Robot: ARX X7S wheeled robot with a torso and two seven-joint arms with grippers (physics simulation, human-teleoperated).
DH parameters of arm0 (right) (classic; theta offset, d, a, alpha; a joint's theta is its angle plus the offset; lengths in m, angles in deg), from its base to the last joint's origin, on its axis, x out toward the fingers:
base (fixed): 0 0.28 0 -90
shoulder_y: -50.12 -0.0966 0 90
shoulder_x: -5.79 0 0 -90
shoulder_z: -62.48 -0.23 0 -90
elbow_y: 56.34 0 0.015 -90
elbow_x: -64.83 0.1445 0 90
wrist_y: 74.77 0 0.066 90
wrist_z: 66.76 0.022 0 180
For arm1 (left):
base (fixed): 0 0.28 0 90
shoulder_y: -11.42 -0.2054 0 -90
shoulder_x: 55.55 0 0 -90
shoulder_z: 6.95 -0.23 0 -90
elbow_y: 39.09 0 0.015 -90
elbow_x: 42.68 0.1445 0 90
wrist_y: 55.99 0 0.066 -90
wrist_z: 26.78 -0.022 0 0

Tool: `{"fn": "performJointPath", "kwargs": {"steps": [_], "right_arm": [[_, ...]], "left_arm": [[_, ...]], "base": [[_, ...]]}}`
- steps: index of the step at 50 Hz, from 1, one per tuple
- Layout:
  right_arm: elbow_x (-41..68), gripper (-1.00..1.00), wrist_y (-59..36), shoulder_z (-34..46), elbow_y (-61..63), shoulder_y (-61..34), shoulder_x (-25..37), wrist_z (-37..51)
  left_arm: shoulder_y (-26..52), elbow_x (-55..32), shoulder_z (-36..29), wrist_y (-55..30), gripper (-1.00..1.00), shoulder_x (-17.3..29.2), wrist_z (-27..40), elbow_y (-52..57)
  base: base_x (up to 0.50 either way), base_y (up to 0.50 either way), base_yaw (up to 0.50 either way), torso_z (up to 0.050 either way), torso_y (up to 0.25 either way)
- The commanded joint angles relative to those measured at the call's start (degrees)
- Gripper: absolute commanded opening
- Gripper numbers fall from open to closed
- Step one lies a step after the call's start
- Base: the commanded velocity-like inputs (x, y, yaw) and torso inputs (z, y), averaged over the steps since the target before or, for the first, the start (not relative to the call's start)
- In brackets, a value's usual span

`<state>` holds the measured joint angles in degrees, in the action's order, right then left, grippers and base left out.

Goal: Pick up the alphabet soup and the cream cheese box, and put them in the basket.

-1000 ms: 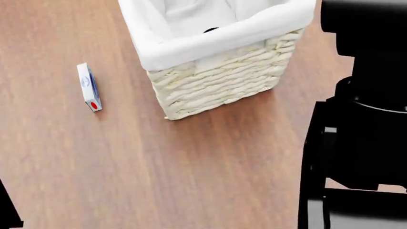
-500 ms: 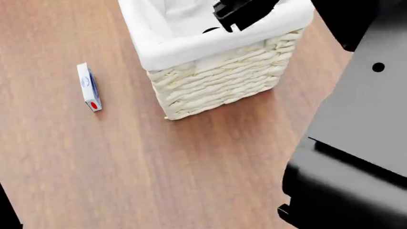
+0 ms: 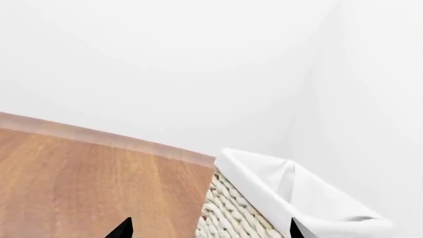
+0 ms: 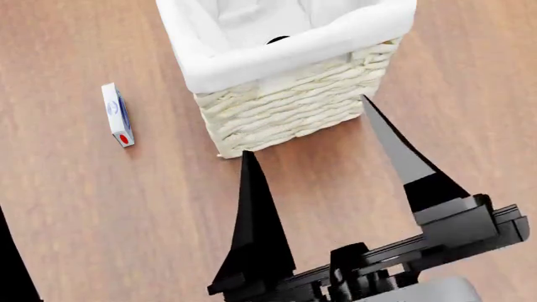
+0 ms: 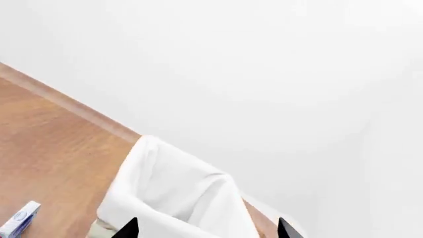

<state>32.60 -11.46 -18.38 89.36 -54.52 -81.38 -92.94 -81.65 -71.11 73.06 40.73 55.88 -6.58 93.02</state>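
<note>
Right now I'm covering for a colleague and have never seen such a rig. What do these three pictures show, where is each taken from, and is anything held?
These are simulator renders of a wheeled robot with two arms. The head view looks down from the robot's head onto a wooden table. The two black prongs in front belong to the right end effector, open with nothing between them. Beyond stands a wicker basket with a white cloth liner; to its left, apart from it, lies the small cream cheese box. The other two pictures come from cameras near each arm's end effector. The left end effector shows only as two black tips, apart and holding nothing.
</note>
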Motion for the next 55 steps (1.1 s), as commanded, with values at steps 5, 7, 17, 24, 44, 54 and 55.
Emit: {"fn": "performJointPath", "kwargs": {"steps": [5, 7, 17, 24, 44, 54, 55], "right_arm": [[3.2, 1.00, 17.0, -1.0, -1.4, 19.6, 1.2, 15.0], [3.0, 1.00, 17.1, -1.0, -1.1, 20.0, 1.4, 15.5], [4.9, 1.00, 16.6, -0.4, -1.1, 21.2, 1.8, 16.6], [5.5, 1.00, 18.7, -0.5, -2.4, 23.5, 3.0, 19.0], [5.9, 1.00, 16.7, 0.0, -1.9, 23.5, 4.3, 19.9], [6.3, 1.00, 16.5, -0.1, -1.2, 24.3, 4.8, 20.7], [6.4, 1.00, 16.6, -0.1, -1.2, 24.4, 4.9, 20.8]], "left_arm": [[1.9, 4.0, -1.9, -0.9, 1.00, -0.9, 0.3, -3.2], [3.6, 4.4, -2.9, -2.9, 1.00, -1.5, 0.7, -5.4], [17.9, 5.7, -8.6, -3.2, 1.00, -8.6, -5.0, -27.0], [27.0, 2.8, -9.3, -8.5, 1.00, -11.0, -5.6, -32.5], [43.3, 1.6, -8.8, -11.0, 1.00, -17.3, -5.1, -55.8], [48.8, 5.2, -8.7, -4.4, 1.00, -18.9, -3.3, -69.4], [48.9, 5.1, -8.8, -4.0, 1.00, -18.9, -3.4, -69.7]], "base": [[0.00, 0.00, 0.00, 0.000, 0.000], [0.00, 0.00, 0.00, 0.000, 0.000], [0.00, 0.00, 0.00, 0.000, 0.000], [0.00, 0.00, 0.00, 0.000, 0.000], [0.00, 0.00, 0.00, 0.000, 0.000], [0.00, 0.00, 0.00, 0.000, 0.000], [0.00, 0.00, 0.00, 0.000, 0.000]]}}
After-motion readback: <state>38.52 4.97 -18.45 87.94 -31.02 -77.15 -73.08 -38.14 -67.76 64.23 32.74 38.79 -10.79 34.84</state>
